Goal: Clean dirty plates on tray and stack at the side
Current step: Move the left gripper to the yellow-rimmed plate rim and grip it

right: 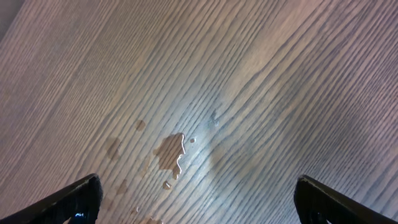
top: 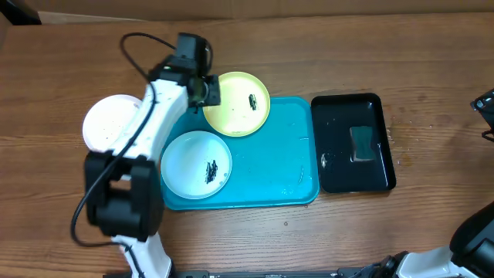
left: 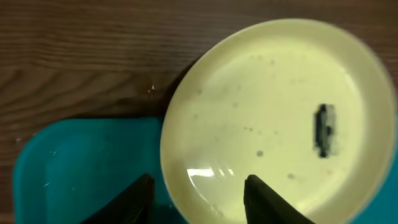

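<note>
The lime-green plate (top: 231,108) lies over the far left corner of the turquoise tray (top: 270,166), with a dark speck on it. The light blue plate (top: 185,158), with dark specks, sits on the tray's left side. The white plate (top: 108,123) lies on the table left of the tray, partly hidden by my left arm. My left gripper (top: 207,91) is open at the green plate's left rim. In the left wrist view its fingers (left: 199,196) straddle the rim of the green plate (left: 273,106), one over the tray (left: 81,168). My right gripper (right: 199,196) is open over bare wood.
A black glossy tray (top: 340,174) with a grey-green sponge (top: 363,144) stands right of the turquoise tray. Water drops (right: 171,152) lie on the wood under my right gripper. My right arm shows at the overhead view's right edge (top: 485,104).
</note>
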`<state>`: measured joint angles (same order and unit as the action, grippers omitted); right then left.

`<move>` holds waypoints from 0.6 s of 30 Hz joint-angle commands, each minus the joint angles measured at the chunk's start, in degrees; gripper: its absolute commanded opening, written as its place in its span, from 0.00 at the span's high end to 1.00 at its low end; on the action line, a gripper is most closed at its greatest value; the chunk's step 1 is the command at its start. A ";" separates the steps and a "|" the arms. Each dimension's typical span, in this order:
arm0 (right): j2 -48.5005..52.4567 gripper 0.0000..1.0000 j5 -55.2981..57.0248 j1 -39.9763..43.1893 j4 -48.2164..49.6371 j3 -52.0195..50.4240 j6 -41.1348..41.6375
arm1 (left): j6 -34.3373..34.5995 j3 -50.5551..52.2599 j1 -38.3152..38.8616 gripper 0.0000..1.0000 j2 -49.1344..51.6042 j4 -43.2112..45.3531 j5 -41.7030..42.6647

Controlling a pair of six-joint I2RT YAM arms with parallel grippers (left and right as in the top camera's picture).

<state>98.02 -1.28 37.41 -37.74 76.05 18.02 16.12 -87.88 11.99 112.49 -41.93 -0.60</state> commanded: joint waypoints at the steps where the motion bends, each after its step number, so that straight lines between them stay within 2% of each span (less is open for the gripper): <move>1: 0.15 0.00 -0.13 -0.11 0.20 0.42 0.24 | -0.31 -0.74 0.02 0.56 3.98 1.25 -4.48; 8: 0.15 0.00 -0.13 -0.11 0.17 0.42 0.24 | -0.92 -0.74 -0.50 0.64 4.87 2.03 -5.81; 18: 0.15 0.00 -0.13 -0.11 0.17 0.42 0.24 | -0.90 0.57 -0.33 0.69 5.27 1.66 -5.79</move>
<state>98.02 -1.28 37.41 -37.76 76.05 18.00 15.94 -87.85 11.86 117.56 -40.40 -5.45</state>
